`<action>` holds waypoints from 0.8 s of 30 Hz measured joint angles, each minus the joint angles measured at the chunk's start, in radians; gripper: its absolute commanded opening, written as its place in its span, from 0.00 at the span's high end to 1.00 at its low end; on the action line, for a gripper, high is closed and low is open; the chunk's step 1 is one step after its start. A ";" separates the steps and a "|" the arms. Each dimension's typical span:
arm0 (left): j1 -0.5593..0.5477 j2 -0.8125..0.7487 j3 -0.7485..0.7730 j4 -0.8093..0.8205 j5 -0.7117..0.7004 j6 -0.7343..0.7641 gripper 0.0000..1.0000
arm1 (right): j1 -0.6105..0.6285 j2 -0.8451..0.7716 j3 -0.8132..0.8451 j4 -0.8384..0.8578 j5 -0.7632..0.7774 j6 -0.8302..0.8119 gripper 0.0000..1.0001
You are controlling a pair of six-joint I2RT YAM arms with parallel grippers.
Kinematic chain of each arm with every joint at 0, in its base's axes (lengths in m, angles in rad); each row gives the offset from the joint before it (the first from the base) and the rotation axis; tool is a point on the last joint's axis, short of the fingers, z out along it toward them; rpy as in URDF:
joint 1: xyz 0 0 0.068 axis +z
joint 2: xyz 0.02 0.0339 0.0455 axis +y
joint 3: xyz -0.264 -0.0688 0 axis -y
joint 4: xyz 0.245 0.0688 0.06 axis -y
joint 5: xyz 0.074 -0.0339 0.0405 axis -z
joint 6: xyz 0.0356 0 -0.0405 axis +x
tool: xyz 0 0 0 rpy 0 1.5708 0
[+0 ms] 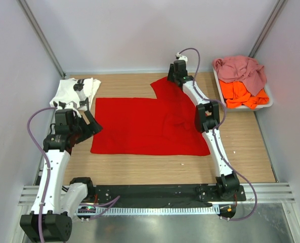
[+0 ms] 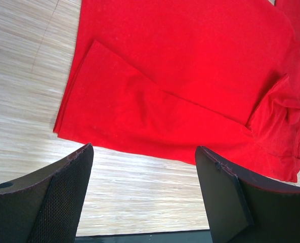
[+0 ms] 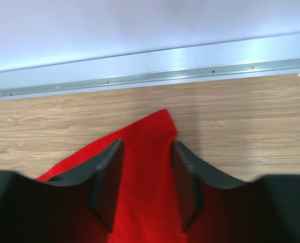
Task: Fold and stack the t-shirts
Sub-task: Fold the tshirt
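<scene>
White tee (image 1: 76,91) looks folded, far-left corner. Red tee (image 1: 144,126) mid-table, one side folded in, rest flat. Left gripper (image 2: 142,152) wide open, empty, over its left edge. Right gripper (image 3: 147,147) at the far edge, narrow gap astride a red corner, not clamped. Pink tee (image 1: 241,68) and orange tee (image 1: 243,93) crumpled in tray (image 1: 251,108), far-right corner. Roughly a quarter done.
</scene>
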 measured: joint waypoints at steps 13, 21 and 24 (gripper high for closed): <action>0.002 0.000 0.000 0.000 0.000 0.000 0.19 | -0.014 -0.002 -0.044 0.062 -0.032 0.014 0.99; 0.011 0.000 0.000 0.000 -0.001 0.000 0.19 | -0.019 -0.094 -0.186 0.088 -0.059 -0.009 0.99; 0.013 0.000 0.000 0.000 -0.001 0.000 0.19 | -0.020 -0.166 -0.269 0.091 -0.075 -0.024 0.99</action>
